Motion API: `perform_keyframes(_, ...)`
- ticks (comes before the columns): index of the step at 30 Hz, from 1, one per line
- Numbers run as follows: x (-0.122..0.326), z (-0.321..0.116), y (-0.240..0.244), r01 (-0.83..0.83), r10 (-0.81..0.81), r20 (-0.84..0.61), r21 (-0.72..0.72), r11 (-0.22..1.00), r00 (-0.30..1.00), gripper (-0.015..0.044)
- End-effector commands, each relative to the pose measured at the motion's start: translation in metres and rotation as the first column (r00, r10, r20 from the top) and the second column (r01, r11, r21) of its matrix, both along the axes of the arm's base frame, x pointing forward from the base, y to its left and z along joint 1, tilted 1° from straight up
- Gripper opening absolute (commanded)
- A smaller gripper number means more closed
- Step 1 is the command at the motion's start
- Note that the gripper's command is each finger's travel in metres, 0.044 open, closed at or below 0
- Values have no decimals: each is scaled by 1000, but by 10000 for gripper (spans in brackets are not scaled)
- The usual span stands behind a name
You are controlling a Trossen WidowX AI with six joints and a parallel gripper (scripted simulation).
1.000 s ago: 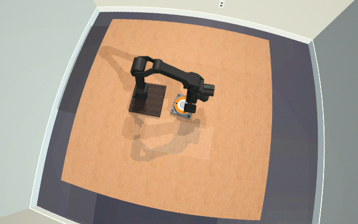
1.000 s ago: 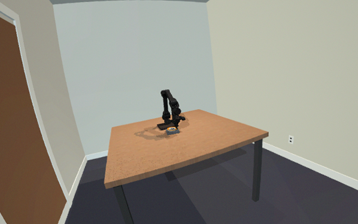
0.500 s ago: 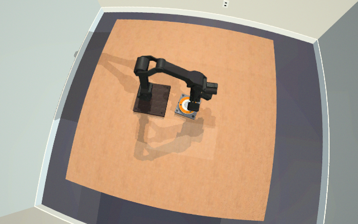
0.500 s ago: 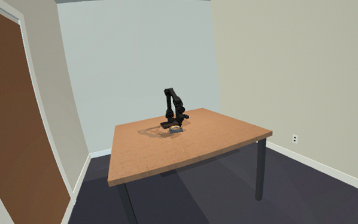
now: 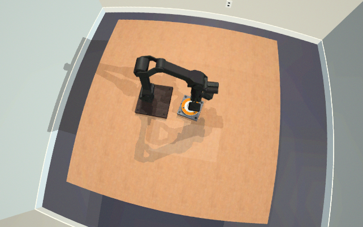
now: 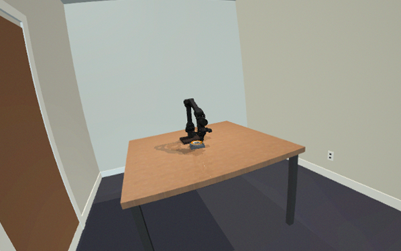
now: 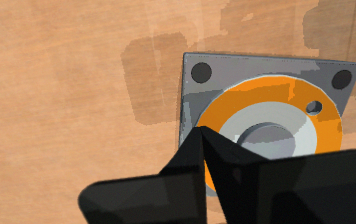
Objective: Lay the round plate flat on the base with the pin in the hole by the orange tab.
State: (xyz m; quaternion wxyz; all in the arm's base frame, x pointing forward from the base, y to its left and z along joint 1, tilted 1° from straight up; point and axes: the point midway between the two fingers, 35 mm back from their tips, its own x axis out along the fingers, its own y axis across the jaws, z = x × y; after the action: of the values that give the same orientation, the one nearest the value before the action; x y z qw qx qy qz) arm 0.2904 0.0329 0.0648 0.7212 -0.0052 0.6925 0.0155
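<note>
1. From the top view we saw the arm (image 5: 175,71) reaching out from its dark mounting board (image 5: 158,100) and dropping straight down over the grey base (image 5: 182,113). The gripper (image 5: 194,106) hung over the middle of the round plate (image 5: 185,107), so only an arc of orange showed on the side toward the mount.

2. From the exterior view everything was tiny. The gripper (image 6: 202,138) stood just above the plate (image 6: 197,143) on the table (image 6: 218,166), and we could not tell whether they touched.

3. From the wrist view the key relation came through. The fingers were pressed together with nothing between them, tips meeting at the plate's near-left rim. The hole (image 7: 314,107) lay on the orange ring (image 7: 260,92) at the far right, across the grey post (image 7: 267,140) from the tips. We could not see the pin, nor make out the tab. We judged that any turning push had to run along the rim.
</note>
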Motion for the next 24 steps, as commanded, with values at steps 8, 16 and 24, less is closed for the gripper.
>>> perform_keyframes(8,-12,-3,4,0,0,-17,7,1000,1000,0)
perform_keyframes(16,-17,-3,4,0,0,-17,7,1000,1000,0)
perform_keyframes(24,-24,-3,4,0,0,-18,7,1000,1000,0)
